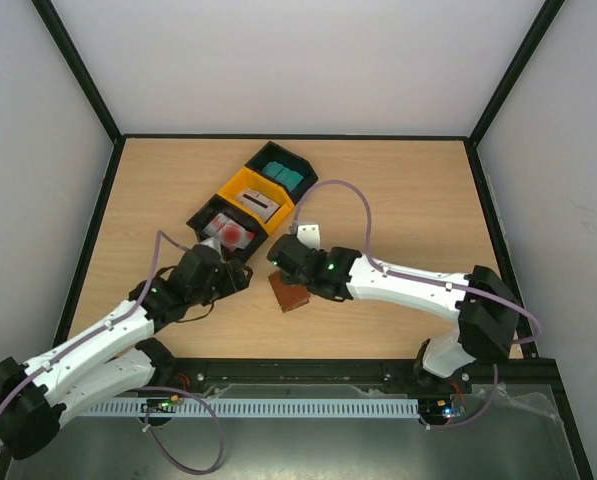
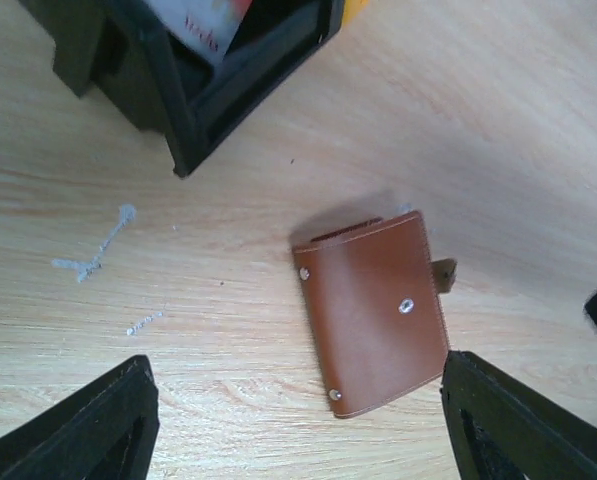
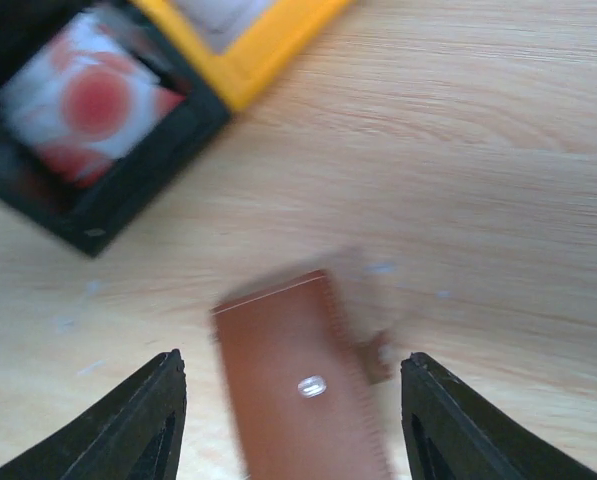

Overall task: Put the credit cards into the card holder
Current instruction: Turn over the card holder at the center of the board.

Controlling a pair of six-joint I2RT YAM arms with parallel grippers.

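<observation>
left wrist view: closed card holder point(image 2: 373, 315) on the table point(image 2: 528, 120), left gripper point(image 2: 298, 415) spread wide.

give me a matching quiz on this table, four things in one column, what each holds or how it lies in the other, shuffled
Things:
1. card holder
2. yellow bin
3. far black bin
4. near black bin

States:
a. holds teal cards
b. lies folded closed on the table
c. holds a white card with red marks
d. holds a white card with a black stripe

Pairs: 1-b, 2-d, 3-a, 4-c
</observation>
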